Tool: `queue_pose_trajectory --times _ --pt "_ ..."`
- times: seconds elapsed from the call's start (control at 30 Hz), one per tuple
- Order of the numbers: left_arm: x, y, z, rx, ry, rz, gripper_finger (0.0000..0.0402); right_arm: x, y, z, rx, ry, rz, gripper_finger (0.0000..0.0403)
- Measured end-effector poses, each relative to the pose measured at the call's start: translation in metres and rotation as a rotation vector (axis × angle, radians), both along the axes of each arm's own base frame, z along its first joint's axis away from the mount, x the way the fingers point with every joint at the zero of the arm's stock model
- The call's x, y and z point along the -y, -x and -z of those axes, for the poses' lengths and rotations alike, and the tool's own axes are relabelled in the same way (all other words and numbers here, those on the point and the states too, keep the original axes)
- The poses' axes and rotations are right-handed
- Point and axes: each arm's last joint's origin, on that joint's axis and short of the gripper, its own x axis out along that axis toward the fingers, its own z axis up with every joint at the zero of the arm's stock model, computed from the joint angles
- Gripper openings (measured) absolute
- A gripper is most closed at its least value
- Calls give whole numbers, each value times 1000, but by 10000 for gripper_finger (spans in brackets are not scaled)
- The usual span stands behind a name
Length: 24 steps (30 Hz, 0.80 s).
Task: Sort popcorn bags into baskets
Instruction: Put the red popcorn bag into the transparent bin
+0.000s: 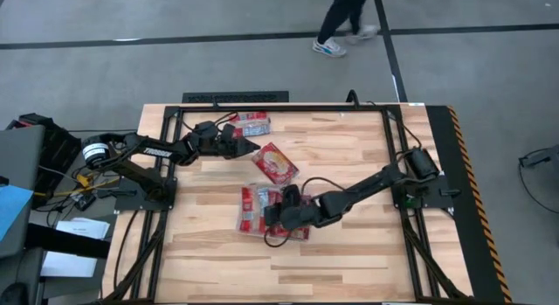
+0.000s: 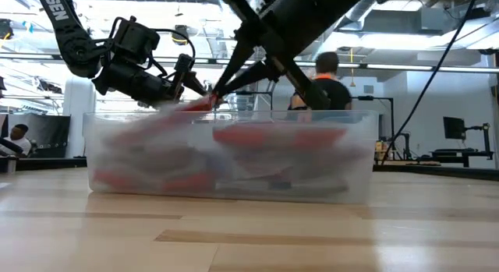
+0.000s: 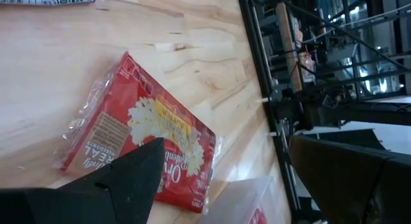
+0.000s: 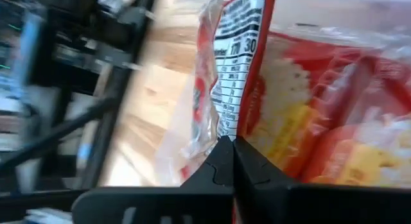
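Right pincer (image 1: 272,219) is closed on the edge of a popcorn bag (image 4: 257,76), positioned over the clear basket (image 2: 226,159) at mid-surface (image 1: 349,253). The basket beneath it holds several bags. Left pincer (image 1: 249,146) stands wide and unloaded; a loose bag (image 1: 275,162) lies flat just ahead of its fingers (image 3: 122,179), and another bag (image 1: 252,124) lies beside it near the far edge.

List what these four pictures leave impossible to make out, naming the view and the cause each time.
- Number of popcorn bags in the clear tray: low view, cloudy wall blurs them; high view, right claw covers them.
- Far-edge bags: high view, too small to count.
- Loose bag's lower part: left wrist view, a left claw finger covers it.
- Held bag: right wrist view, cropped.
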Motion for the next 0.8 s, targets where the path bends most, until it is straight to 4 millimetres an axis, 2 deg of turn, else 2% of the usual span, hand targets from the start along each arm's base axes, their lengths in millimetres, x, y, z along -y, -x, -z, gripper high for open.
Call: queue_pose_trajectory --times 0.27,0.57,0.67,0.8 --pt "-6 3 -1 6 2 -13 320 1 -1 -14 -174 99 -51 56" --pt "-9 5 -2 19 7 -15 320 6 -6 -19 -196 101 -154 163" --pt "-13 7 -8 87 1 18 320 18 1 -29 -245 145 -154 190" --pt "-20 11 -22 212 7 35 320 56 17 -62 -314 248 -166 206"
